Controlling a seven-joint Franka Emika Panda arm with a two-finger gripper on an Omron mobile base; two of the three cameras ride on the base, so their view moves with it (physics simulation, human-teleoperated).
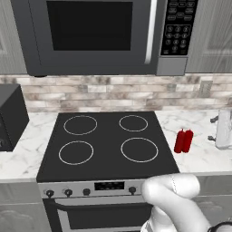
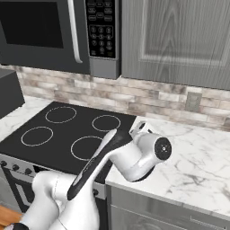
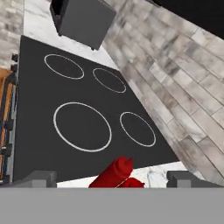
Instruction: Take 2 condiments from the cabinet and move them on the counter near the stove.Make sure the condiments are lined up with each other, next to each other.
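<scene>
Two condiments (image 1: pixel 183 140), small red squeeze bottles, stand upright side by side and touching on the white marble counter (image 1: pixel 204 158), just right of the black stove (image 1: pixel 106 140). My gripper (image 1: pixel 212 129) hovers a little to their right, fingers pointing at them. It is open with nothing between the fingers. In the hand view the condiments (image 3: pixel 116 173) lie low between the fingertips (image 3: pixel 40 178), with the stove (image 3: pixel 83 109) beyond them. The arm hides the bottles in the right base view. The grey wood-grain cabinet (image 2: pixel 179 36) hangs above with its door closed.
A black-and-steel microwave (image 1: pixel 95 34) hangs over the stove. A dark box (image 1: pixel 9 118) sits on the counter to the left of the stove. The brick backsplash holds an outlet (image 2: pixel 194 101). More marble counter (image 2: pixel 197 166) stretches to the right.
</scene>
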